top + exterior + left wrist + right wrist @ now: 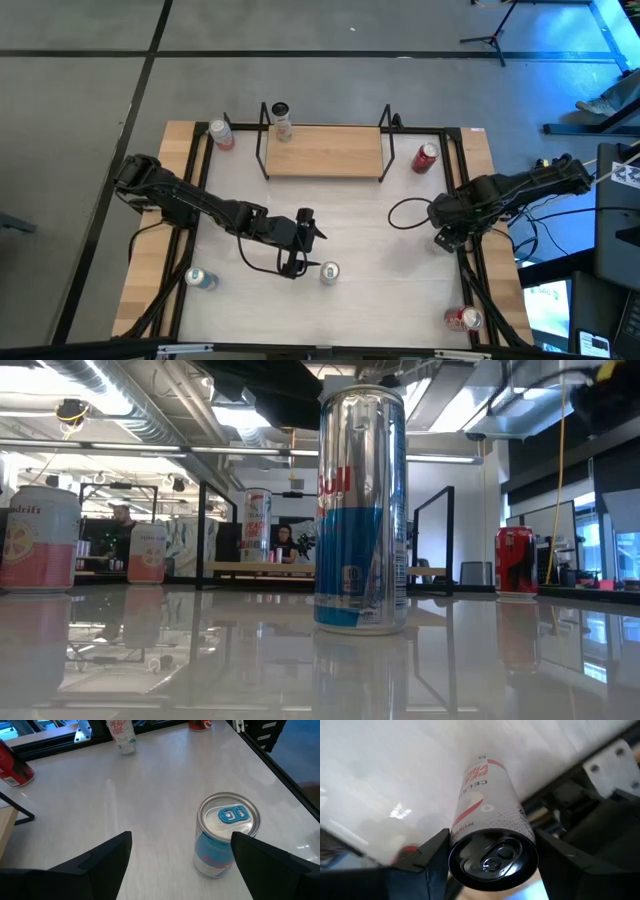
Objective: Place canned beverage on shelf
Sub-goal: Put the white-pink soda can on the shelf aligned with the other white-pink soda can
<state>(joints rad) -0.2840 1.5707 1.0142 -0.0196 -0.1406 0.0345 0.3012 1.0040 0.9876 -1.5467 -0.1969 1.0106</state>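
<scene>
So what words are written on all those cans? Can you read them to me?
"PEACH VIBE": white can with red lettering, far across the table from the left hand.
"CEL", then cut off: white-and-red slim can between the right hand's fingers.
Red letters on the tall silver-and-blue can: only partly visible, reading "Bull".
Pink-and-white can at the edge: lettering only partly visible, reading "ndrift".
Red can: too small.

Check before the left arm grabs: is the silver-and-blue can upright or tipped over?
Upright. The silver-and-blue can stands on its base on the table, tab end up; the low view shows it vertical.
</scene>
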